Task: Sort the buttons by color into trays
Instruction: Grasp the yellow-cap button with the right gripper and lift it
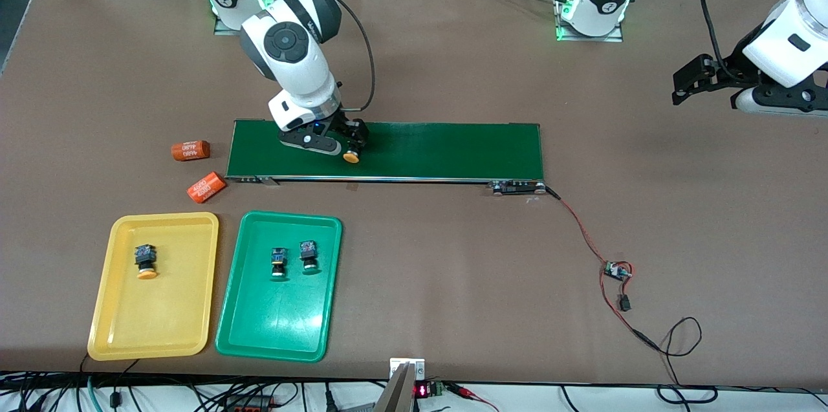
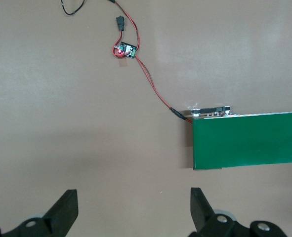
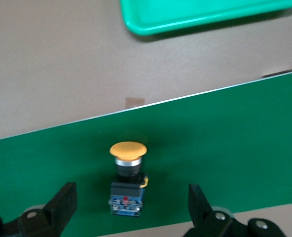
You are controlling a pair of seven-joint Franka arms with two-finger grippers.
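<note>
The right hand [image 3: 131, 205] straddles, fingers spread, a yellow-capped button [image 3: 128, 182] lying on the conveyor belt [image 3: 225, 163]; green tray [image 3: 200, 15] nearby.

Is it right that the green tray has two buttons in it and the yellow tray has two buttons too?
Not quite. The green tray does hold two buttons, but the yellow tray holds only one yellow-capped button. The front view shows this.

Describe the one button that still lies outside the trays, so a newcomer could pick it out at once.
Find the long dark-green conveyor belt in the middle of the table. Toward the right arm's end of it, the open right gripper straddles a small black-and-blue button lying on the belt. Its yellow-orange cap matches the button in the yellow tray, but this one sits on the belt.
</note>
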